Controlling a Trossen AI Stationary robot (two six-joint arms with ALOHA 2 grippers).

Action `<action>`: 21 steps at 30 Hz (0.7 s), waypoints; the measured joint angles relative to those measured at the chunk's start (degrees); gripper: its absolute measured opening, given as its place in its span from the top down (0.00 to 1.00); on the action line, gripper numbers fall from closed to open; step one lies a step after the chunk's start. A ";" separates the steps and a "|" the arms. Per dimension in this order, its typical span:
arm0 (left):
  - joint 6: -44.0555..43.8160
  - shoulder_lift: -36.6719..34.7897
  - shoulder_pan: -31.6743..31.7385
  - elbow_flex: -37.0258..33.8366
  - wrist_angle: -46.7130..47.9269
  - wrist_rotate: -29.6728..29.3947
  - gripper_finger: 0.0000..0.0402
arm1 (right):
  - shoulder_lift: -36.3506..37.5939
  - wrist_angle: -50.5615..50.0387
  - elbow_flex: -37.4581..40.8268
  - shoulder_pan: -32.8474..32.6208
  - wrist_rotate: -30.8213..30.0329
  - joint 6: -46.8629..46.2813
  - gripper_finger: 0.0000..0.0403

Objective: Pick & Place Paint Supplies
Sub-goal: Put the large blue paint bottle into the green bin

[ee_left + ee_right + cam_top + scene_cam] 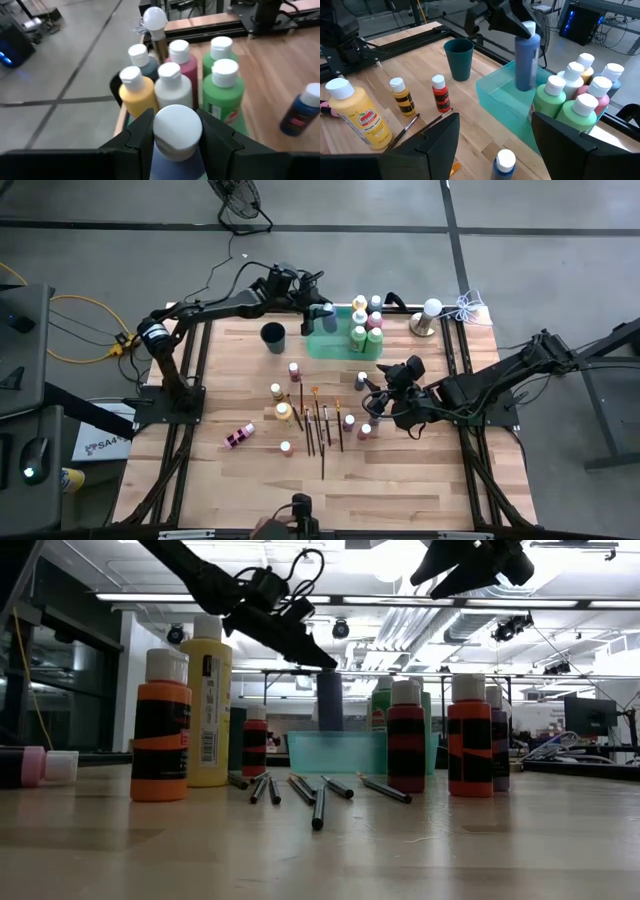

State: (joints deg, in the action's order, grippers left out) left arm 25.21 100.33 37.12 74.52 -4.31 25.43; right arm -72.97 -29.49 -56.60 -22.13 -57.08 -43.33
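High view: left pincer (322,311) grasping a blue paint bottle (328,317) over the green tray (335,345) near the table's far edge; right pincer (372,396) released above loose bottles.

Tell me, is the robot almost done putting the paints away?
Not yet, about halfway. Done: six bottles already stand in the green tray. In hand: the left gripper has its jaws shut on a blue bottle, holding it over the tray's bare end. Left: the brushes and around ten bottles, like the big yellow one, still sit on the table. The right gripper hovers open there.
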 joint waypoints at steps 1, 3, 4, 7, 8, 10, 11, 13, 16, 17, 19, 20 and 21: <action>0.06 0.15 0.03 0.00 -0.22 0.43 0.71 | 0.00 0.18 0.00 0.00 0.02 0.00 0.40; 0.05 0.69 0.01 -0.01 -1.28 0.36 0.71 | 0.00 0.38 0.00 0.03 -0.04 -0.02 0.40; 0.06 1.21 0.00 0.00 -2.74 -0.50 0.71 | 0.00 0.60 0.00 0.07 -0.05 -0.01 0.40; -0.39 3.00 0.00 0.00 -5.26 -0.70 0.71 | 0.00 0.69 0.00 0.15 -0.04 -0.02 0.40; -0.61 3.55 0.00 0.00 -5.96 -0.85 0.71 | 0.00 0.69 0.00 0.15 -0.02 -0.02 0.40; -1.33 4.50 0.00 -0.02 -7.10 -0.89 0.71 | 0.00 0.64 0.00 0.15 -0.02 -0.02 0.40; -1.39 5.03 0.00 -0.02 -8.05 -0.92 0.71 | 0.00 0.59 0.00 0.15 -0.02 0.00 0.40; -1.45 5.94 0.00 -0.02 -9.28 -0.96 0.71 | 0.00 0.47 0.00 0.15 -0.02 0.02 0.40; -1.63 7.58 0.00 1.25 -8.93 -0.94 0.71 | 0.00 0.06 0.00 0.15 -0.02 0.02 0.40; -1.88 8.05 0.00 1.97 -8.46 -1.11 0.71 | 0.00 0.06 0.00 0.15 -0.02 0.01 0.40; -2.13 9.19 0.00 3.79 -7.60 -1.09 0.71 | 0.00 0.06 0.00 0.15 -0.04 0.02 0.40; -2.15 9.64 0.00 4.50 -7.54 -1.14 0.71 | 0.00 0.06 0.00 0.15 -0.03 0.02 0.40; -2.43 10.07 0.00 5.10 -7.25 -1.14 0.71 | 0.00 0.06 0.00 0.15 -0.02 0.02 0.40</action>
State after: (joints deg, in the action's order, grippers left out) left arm 22.78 110.40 37.12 79.62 -11.56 24.29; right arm -72.97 -29.43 -56.60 -21.98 -57.10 -43.31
